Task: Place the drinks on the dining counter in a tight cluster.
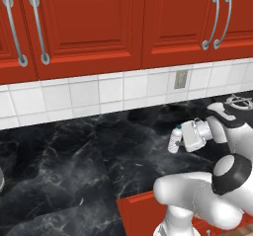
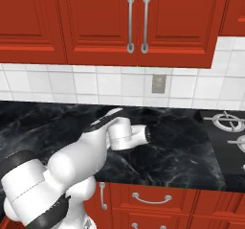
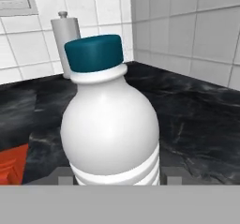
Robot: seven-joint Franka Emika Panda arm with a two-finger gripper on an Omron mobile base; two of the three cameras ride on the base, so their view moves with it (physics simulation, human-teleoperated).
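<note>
The white bottle (image 3: 110, 129) (teal cap) stands upright on the black counter (image 1: 74, 156) near the tiled wall (image 1: 84, 94), and I read the gripper (image 1: 179, 140) as clenched on its body.

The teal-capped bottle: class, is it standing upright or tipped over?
Upright. The bottle stands with its teal cap on top, between the gripper fingers.

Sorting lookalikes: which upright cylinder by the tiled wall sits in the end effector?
The teal-capped bottle, between the end effector's fingers; the paper towel roll stands apart behind it.
</note>
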